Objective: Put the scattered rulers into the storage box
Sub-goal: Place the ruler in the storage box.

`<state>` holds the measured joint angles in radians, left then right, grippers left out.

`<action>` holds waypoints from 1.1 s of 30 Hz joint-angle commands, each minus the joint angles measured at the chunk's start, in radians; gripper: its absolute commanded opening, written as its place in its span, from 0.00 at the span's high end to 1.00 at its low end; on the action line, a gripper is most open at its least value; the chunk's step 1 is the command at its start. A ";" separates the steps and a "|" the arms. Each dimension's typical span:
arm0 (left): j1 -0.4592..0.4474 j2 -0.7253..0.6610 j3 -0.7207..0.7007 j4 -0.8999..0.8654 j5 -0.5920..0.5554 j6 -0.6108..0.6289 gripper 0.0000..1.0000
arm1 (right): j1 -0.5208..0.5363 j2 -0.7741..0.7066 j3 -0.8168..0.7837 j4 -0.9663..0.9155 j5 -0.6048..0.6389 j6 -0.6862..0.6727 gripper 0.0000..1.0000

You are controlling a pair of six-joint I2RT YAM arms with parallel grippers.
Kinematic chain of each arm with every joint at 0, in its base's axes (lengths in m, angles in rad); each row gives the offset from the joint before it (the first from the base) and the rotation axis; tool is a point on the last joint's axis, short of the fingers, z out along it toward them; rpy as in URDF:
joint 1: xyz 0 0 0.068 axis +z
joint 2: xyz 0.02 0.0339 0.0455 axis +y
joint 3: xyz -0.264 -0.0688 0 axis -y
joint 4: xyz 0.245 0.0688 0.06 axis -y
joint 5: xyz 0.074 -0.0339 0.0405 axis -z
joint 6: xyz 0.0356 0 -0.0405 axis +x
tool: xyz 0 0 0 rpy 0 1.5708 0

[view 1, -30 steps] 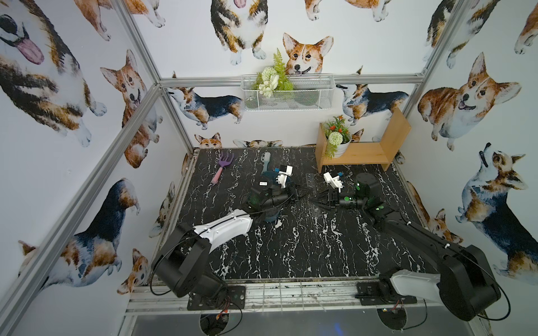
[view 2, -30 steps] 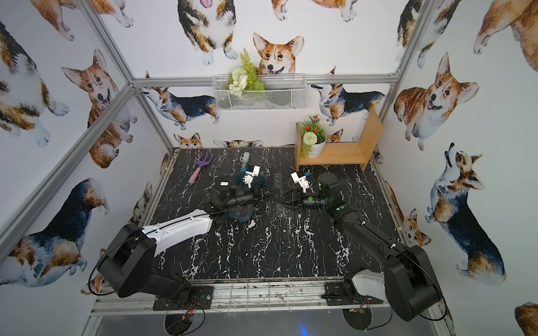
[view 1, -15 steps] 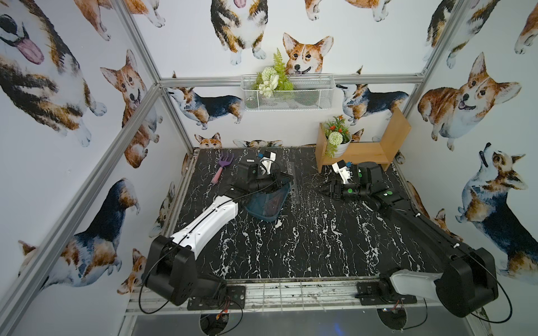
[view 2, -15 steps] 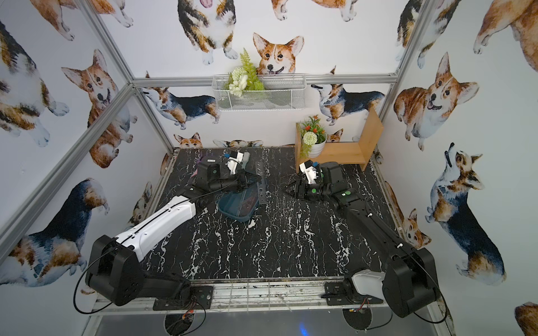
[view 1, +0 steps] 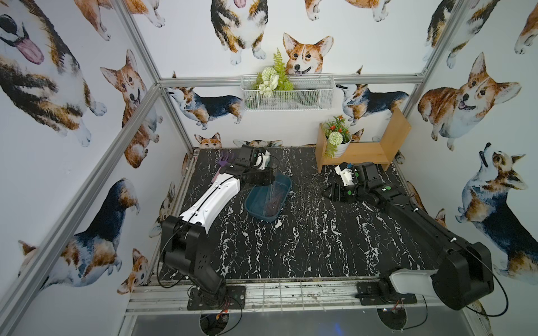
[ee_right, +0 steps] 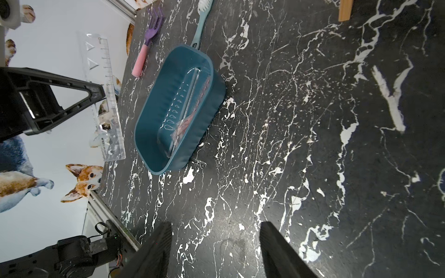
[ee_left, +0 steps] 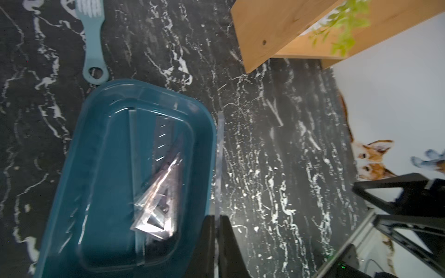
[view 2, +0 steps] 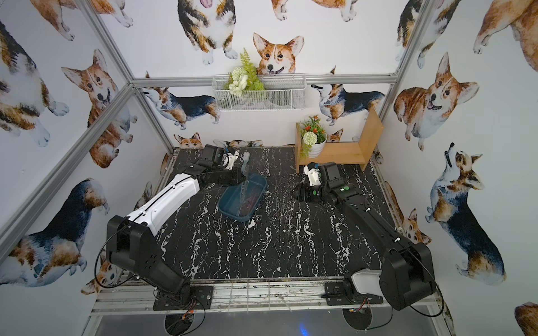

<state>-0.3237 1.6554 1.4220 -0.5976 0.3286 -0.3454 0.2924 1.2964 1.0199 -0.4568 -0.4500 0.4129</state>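
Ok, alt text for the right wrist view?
The left hand holds a clear ruler up near a teal box with other rulers inside, on a black marble table. The right hand is open and empty; a rake and brush lie nearby.

Corgi-print walls (view 1: 203,35) enclose a black marbled tabletop (view 1: 291,247) (wooden shelf (view 1: 366,151) and wire basket (view 1: 305,99) at the back)
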 commanded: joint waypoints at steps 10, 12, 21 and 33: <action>-0.009 0.181 0.065 -0.033 -0.070 0.186 1.00 | 0.014 -0.014 -0.041 0.001 0.019 -0.011 0.36; -0.013 0.203 0.070 -0.015 -0.046 0.199 1.00 | 0.016 -0.016 -0.049 0.003 0.018 -0.008 0.36; -0.024 0.290 0.046 0.056 0.073 0.212 1.00 | 0.020 -0.028 -0.061 0.000 0.022 -0.003 0.36; -0.023 0.359 0.036 0.061 0.138 0.214 1.00 | 0.020 -0.034 -0.060 -0.008 0.027 -0.006 0.36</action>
<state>-0.3470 2.0006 1.4498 -0.5385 0.4324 -0.1417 0.3096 1.2648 0.9607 -0.4595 -0.4263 0.4103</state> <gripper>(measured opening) 0.084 0.635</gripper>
